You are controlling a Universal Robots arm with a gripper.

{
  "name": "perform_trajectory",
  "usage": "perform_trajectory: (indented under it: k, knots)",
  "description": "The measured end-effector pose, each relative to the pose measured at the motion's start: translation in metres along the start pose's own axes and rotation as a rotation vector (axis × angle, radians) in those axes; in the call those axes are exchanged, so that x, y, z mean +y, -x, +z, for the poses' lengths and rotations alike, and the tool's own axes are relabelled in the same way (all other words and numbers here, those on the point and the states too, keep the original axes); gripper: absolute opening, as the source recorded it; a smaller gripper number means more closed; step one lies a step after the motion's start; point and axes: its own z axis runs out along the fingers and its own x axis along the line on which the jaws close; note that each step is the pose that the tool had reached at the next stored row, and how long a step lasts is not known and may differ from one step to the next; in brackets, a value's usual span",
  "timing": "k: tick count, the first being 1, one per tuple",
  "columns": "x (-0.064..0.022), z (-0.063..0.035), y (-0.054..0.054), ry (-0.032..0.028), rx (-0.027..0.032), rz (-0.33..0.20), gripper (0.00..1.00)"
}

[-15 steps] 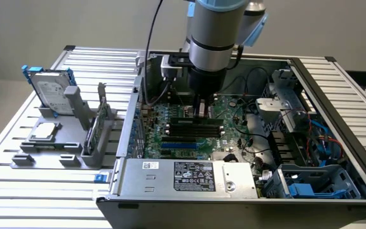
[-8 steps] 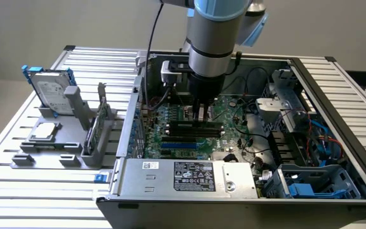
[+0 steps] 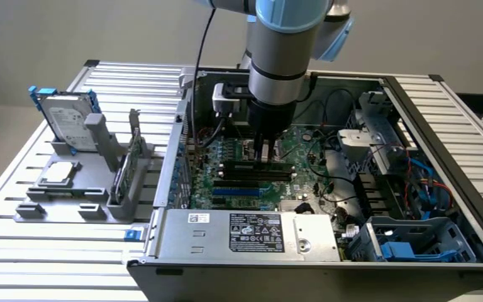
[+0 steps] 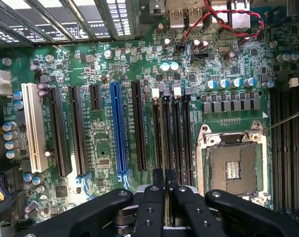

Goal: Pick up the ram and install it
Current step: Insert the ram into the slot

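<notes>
Far on the exterior view's left, on the white ribbed metal surface [image 3: 23,251]: a grey plastic holder [image 3: 65,192] with a silver hard drive with blue rails [image 3: 67,123] standing in it. Well apart from the work, so no trouble there. Just beside it in the same holder, a tall green card with a metal bracket [image 3: 124,170]. Not the thing to install, so best left alone.

Next, inside the big open computer box [image 3: 470,204], the flat green main board [image 3: 224,154]. Hanging down into the middle of it, the thick silver and blue robot arm [image 3: 279,56], with the black end effector [image 3: 264,154] low over the row of long black slots [image 4: 176,133]. Fingers almost shut, with only a thin gap between them. Pinched there, by the look of it, the long, thin, dark ram stick [image 3: 246,166], lying along one of those slots. Hard to tell whether already sitting in the slot or just above it.

Lots to go wrong here:
- Tipped a little: stuck with one end in and one end out.
- Lined up with the wrong groove: down onto a plastic wall, not into the slot.
- Pushed too hard: a bent board or a cracked stick.
- Held by such a small pinch: easy to slip or twist.
- Small white clips [image 4: 155,92] at the slot ends: in the way if not open.

Close beside the slots, the shiny square chip socket [image 4: 233,165], easy to bump with those wide black fingers. Further to the exterior view's right, loose blue and red wires [image 3: 430,182], well apart and likely safe.
</notes>
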Motion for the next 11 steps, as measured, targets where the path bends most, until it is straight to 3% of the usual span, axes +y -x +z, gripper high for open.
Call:
perform_trajectory:
  k: [6,11]
  knots:
    - [-0.0001,0.0028,-0.0001,-0.0073,-0.0006,-0.001,0.13]
    - [-0.0001,0.0035,-0.0002,-0.0074,-0.0007,-0.001,0.13]
